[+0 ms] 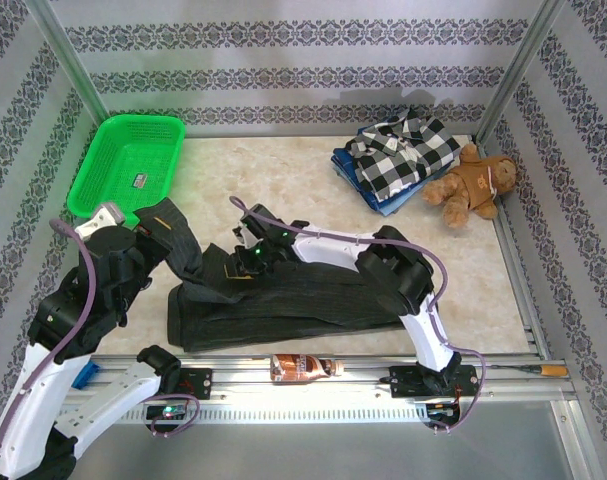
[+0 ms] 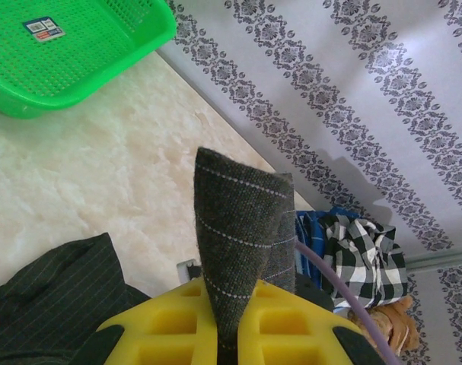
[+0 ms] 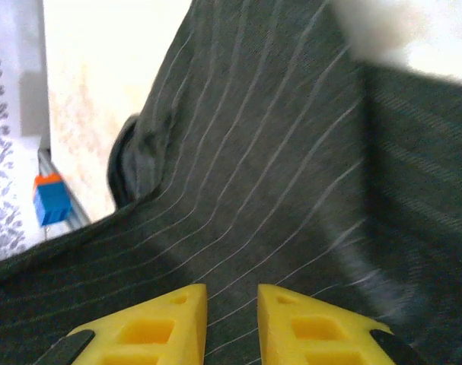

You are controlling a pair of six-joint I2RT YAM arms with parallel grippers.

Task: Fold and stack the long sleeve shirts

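On marbled tabletop [image 1: 273, 175], pinstriped charcoal shirt [image 1: 283, 305] — left jaws pinch woven fold; right jaws narrow, grip unclear.

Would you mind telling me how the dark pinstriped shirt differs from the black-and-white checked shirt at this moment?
The dark pinstriped shirt is charcoal with faint stripes; the checked shirt has bold black-and-white squares. The pinstriped one lies stretched in a long band near the arms, a fold pinched in the left gripper; the checked one sits compactly folded at the far right on a blue garment. Both rest on the table.
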